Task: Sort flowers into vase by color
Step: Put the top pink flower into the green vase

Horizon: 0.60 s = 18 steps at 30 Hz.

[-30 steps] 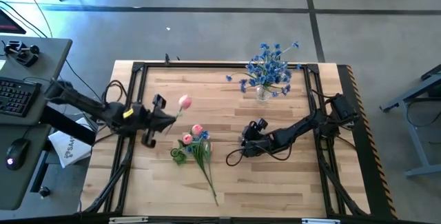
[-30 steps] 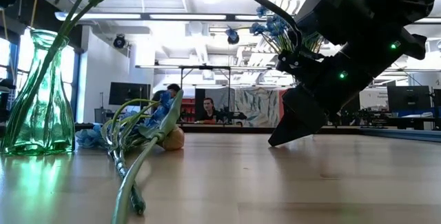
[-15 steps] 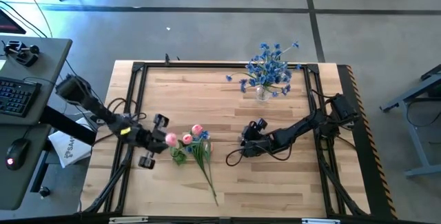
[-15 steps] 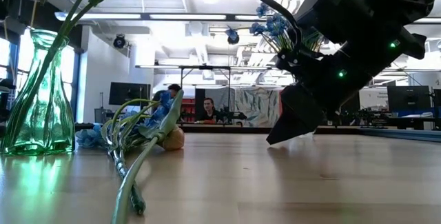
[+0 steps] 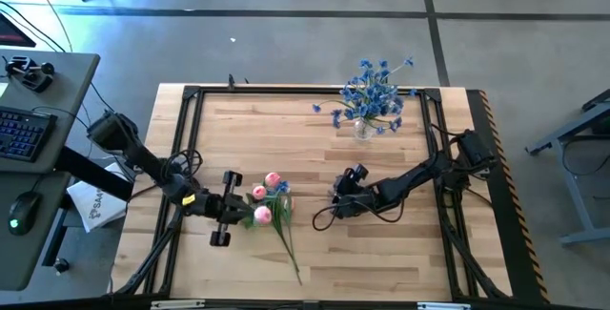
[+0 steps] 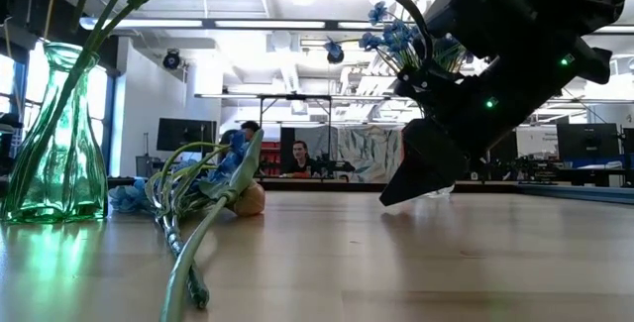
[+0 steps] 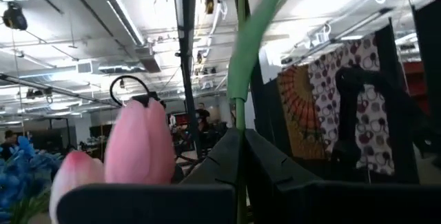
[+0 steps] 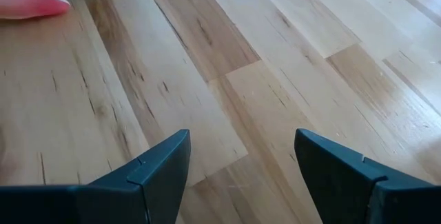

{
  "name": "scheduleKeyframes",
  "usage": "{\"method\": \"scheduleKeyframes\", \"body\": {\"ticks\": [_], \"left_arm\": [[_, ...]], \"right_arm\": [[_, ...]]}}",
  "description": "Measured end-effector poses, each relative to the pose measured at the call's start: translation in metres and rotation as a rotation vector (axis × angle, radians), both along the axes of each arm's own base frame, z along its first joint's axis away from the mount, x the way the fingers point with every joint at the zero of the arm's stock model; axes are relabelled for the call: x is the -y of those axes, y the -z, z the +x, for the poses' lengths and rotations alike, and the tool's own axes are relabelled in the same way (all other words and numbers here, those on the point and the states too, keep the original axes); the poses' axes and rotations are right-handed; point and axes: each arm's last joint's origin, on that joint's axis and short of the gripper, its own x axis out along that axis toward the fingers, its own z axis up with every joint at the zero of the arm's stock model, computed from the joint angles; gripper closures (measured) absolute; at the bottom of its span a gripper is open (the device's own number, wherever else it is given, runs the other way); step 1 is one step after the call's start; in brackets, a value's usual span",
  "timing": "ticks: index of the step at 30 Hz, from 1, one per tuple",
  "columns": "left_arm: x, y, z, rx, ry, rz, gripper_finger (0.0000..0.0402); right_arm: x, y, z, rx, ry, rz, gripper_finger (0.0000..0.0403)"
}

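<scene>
The left gripper (image 5: 246, 214), fingers closed on a pink tulip (image 5: 262, 216), has swung from ten o'clock down to the flower pile (image 5: 272, 200) near the surface (image 5: 381, 253) centre. The right gripper (image 5: 335, 198) waits open at three o'clock. The tulip remains unsorted.
</scene>
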Motion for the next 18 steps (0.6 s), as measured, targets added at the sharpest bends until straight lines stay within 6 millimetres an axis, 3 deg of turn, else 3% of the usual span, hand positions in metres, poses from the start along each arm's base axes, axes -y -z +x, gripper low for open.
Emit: {"method": "scheduleKeyframes", "body": {"ticks": [18], "left_arm": [[-0.008, 0.016, -0.010, -0.062, -0.045, 0.023, 0.0401]], "right_arm": [[-0.001, -0.001, 0.001, 0.013, -0.013, 0.010, 0.0144]]}}
